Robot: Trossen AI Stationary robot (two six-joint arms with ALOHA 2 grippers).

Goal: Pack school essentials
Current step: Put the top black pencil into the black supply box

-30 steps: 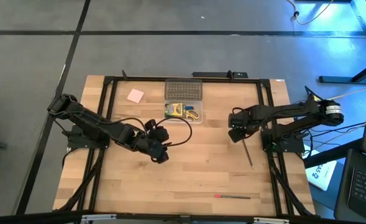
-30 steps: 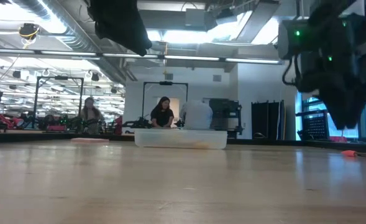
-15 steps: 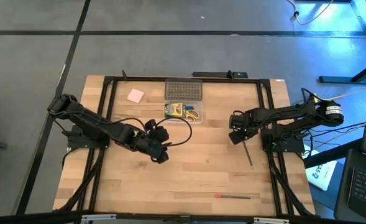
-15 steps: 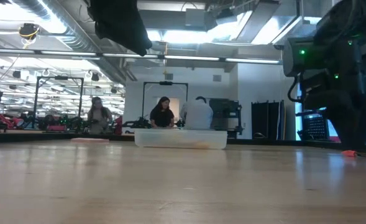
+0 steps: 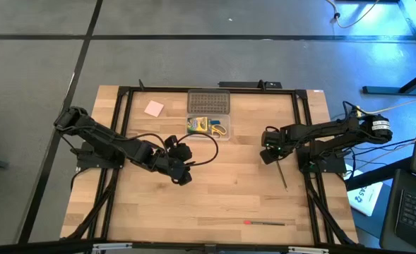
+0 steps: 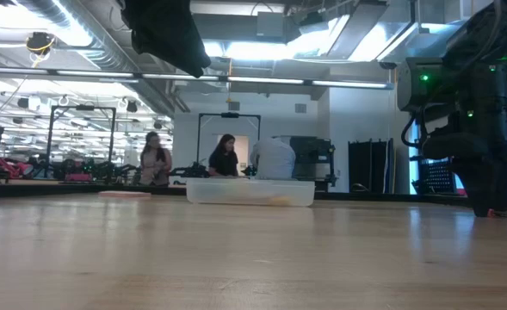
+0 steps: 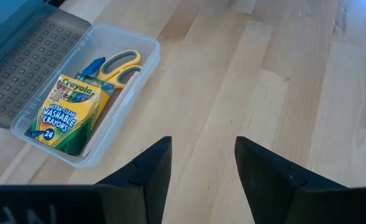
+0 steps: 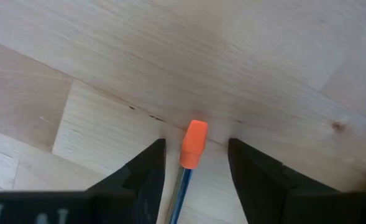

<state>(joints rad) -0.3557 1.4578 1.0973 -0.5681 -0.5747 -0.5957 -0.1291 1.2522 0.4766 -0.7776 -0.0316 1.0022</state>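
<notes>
The right gripper [image 8: 194,163] stands spread around the dark pencil [image 8: 191,146], holding nothing, near the desk's [image 5: 215,197] right edge. The pencil runs lengthwise between the fingers toward the front edge. The left gripper [image 7: 201,162] waits open mid-desk, much farther away.

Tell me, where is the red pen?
In the high view, the red pen lies flat near the table's front edge, right of middle, apart from everything, well below the right gripper and the pencil.

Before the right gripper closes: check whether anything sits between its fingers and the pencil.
Nothing visible does. The right gripper is open, low over the table, and the pencil lies between its fingers, eraser end toward the back, with only bare wood around it.
</notes>
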